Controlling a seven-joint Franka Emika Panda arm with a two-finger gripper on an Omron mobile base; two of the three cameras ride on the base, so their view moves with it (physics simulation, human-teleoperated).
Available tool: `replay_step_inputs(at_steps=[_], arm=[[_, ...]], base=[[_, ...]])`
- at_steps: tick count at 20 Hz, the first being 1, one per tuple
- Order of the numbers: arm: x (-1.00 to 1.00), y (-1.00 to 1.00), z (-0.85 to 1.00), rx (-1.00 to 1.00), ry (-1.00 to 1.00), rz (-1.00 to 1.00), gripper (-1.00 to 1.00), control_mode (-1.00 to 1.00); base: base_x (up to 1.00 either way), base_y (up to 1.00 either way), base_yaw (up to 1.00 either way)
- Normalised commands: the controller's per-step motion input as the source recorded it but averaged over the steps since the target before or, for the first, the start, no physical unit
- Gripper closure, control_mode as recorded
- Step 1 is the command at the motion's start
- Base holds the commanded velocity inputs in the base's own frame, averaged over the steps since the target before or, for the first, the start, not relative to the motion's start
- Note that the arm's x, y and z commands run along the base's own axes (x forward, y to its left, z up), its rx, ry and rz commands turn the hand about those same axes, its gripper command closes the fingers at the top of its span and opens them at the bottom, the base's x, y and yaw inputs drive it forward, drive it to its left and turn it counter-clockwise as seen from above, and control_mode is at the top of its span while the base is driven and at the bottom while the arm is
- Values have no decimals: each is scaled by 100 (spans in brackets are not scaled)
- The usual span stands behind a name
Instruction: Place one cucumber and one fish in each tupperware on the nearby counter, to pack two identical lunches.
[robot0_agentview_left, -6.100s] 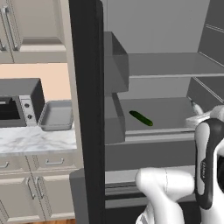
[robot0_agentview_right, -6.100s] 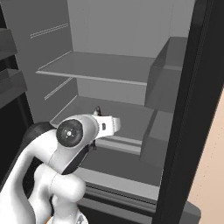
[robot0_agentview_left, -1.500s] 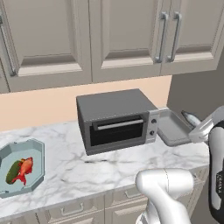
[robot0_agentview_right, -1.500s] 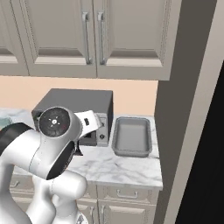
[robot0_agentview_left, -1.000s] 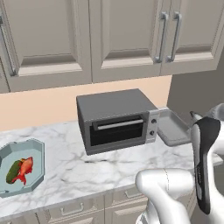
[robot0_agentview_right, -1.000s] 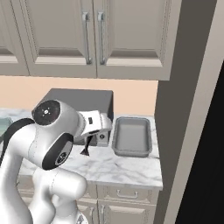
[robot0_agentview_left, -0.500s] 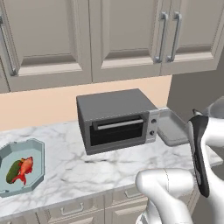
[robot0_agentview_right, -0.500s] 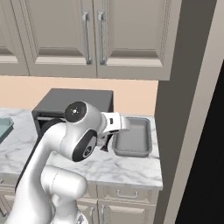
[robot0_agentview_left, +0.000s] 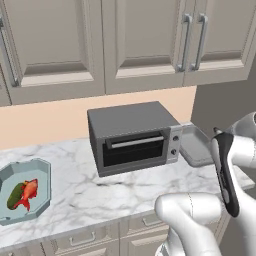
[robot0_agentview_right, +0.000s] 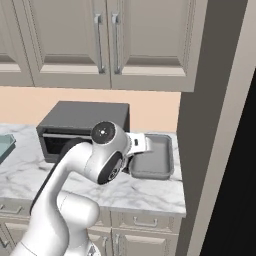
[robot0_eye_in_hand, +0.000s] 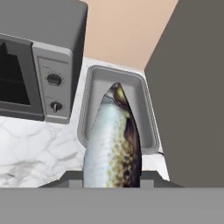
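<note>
The marbled counter (robot0_agentview_left: 75, 175) is carrying a dark toaster oven (robot0_agentview_left: 132, 136) in the middle, a blue-teal container (robot0_agentview_left: 41, 172) sitting far left, and a grey tray (robot0_agentview_right: 155, 156) lying just right of the oven.

Silvery-grey fish (robot0_eye_in_hand: 113, 144) – brown-speckled flank; grey tray (robot0_eye_in_hand: 148, 118); teal container (robot0_agentview_left: 42, 172) holds red-orange fish (robot0_agentview_left: 28, 191) – white-grey marbled counter (robot0_agentview_left: 100, 187).
</note>
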Motion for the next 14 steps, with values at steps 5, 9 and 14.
replay_step_inputs(at_steps=[5,9,14], arm=[[36,-10,-17,0,1,2,100,-100],[29,-20,-15,3,0,5,100,-100],[41,-6,-19,4,0,10,100,-100]], base=[[0,0,0],[0,0,0],[0,0,0]])
